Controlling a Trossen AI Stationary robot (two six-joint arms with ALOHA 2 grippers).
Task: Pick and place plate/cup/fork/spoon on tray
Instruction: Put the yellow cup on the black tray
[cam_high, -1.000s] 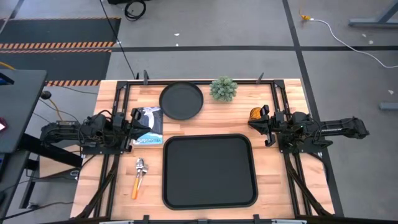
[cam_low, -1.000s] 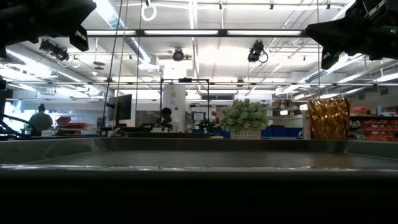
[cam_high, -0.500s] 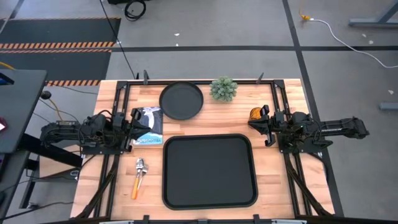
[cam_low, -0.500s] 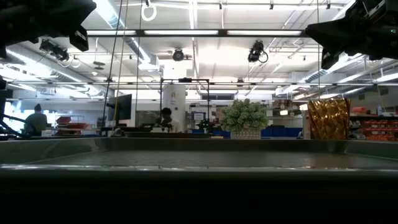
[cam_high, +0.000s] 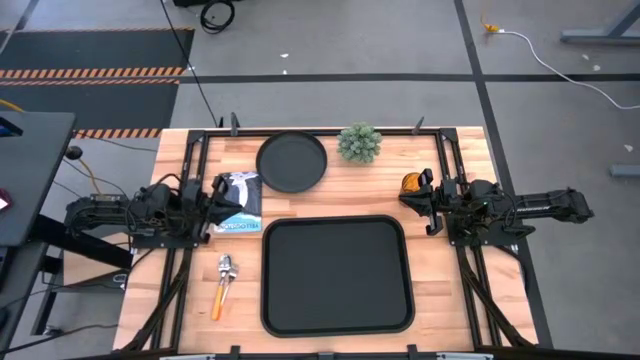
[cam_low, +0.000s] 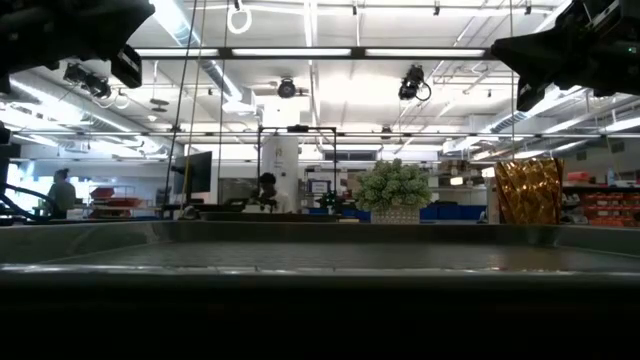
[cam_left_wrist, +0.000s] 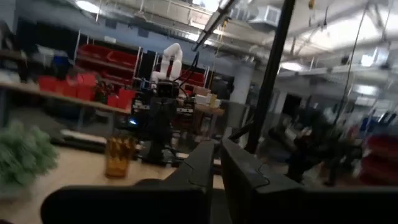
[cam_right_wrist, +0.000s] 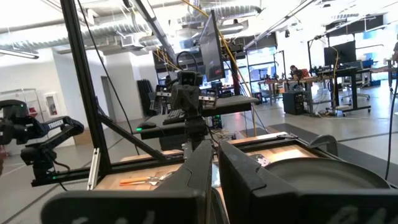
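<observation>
Tray (cam_high: 337, 275) lies bare mid-table; plate (cam_high: 291, 161) apart; left gripper (cam_high: 214, 205) and right gripper (cam_high: 418, 199) jaws apparently together, holding nothing.

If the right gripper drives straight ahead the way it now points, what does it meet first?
Probably nothing near: the shut right gripper points across the table above the large black rectangular tray's far edge. Height is unclear; the first thing in line looks like the left gripper, over a printed card.

I am seeing tiny words on the blue and white card (cam_high: 238, 205), but I cannot read them.
</observation>
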